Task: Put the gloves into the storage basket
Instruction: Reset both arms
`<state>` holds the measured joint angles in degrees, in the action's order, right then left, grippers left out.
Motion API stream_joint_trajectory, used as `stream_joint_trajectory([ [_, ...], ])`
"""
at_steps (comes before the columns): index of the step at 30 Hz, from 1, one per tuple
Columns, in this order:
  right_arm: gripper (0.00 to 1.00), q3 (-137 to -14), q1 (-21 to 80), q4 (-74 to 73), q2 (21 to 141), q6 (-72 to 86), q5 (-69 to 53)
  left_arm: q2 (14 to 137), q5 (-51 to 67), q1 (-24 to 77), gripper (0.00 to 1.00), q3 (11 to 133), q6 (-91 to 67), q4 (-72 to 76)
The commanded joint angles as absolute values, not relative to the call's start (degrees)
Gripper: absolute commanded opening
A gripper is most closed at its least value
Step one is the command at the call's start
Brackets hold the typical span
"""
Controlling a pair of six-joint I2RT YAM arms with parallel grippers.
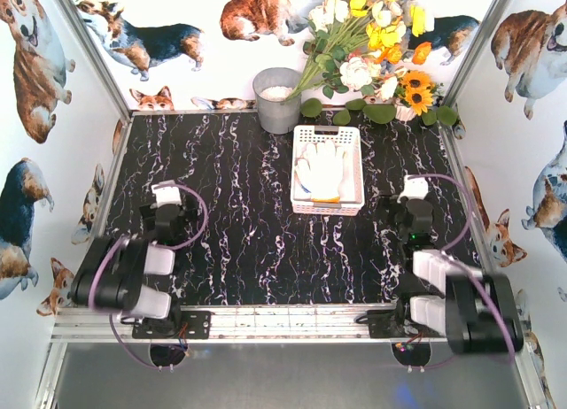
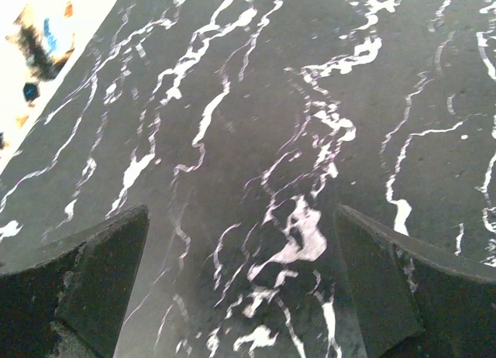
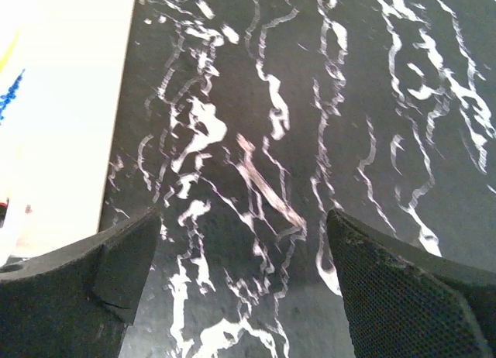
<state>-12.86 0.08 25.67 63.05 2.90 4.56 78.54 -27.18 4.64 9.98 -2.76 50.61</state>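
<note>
- We see white gloves (image 1: 323,168) lying inside the white slotted basket (image 1: 327,208).
- Our left gripper (image 2: 242,234) hangs spread and empty above the marbled table (image 2: 232,102).
- Our right gripper (image 3: 242,230) is spread too, empty.

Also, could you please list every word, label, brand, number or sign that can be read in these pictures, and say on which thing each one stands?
No text can be read in any view.
The storage basket, the gloves in it, the grey bucket, the table top and the walls show patterns only, no writing.
The left gripper and right gripper show plain dark fingers, unmarked.
</note>
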Motion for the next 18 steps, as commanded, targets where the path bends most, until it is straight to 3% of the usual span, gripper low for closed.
stream_joint_trajectory([
  [1,0.92,-15.0,1.1,45.9,73.1,-1.0,-1.7,88.7,-18.2,4.5,1.00,10.7,3.6,75.9],
  [4,0.99,-15.4,2.6,57.6,85.1,-3.0,-0.9,88.1,-16.6,4.7,1.00,13.5,4.4,68.8],
  [6,1.00,-19.3,2.3,42.5,80.6,-2.0,0.7,89.7,-18.7,4.3,0.99,16.2,3.2,66.4],
  [9,1.00,-18.1,1.8,51.4,84.5,-0.2,3.3,89.3,-21.8,3.0,1.00,16.9,0.6,64.3],
  [13,1.00,-20.5,1.9,41.6,81.5,-0.1,2.8,89.3,-21.7,2.9,1.00,16.8,0.5,64.7],
  [18,1.00,-19.1,1.5,49.0,84.3,0.1,2.8,89.3,-21.8,2.9,1.00,16.9,0.5,64.4],
])
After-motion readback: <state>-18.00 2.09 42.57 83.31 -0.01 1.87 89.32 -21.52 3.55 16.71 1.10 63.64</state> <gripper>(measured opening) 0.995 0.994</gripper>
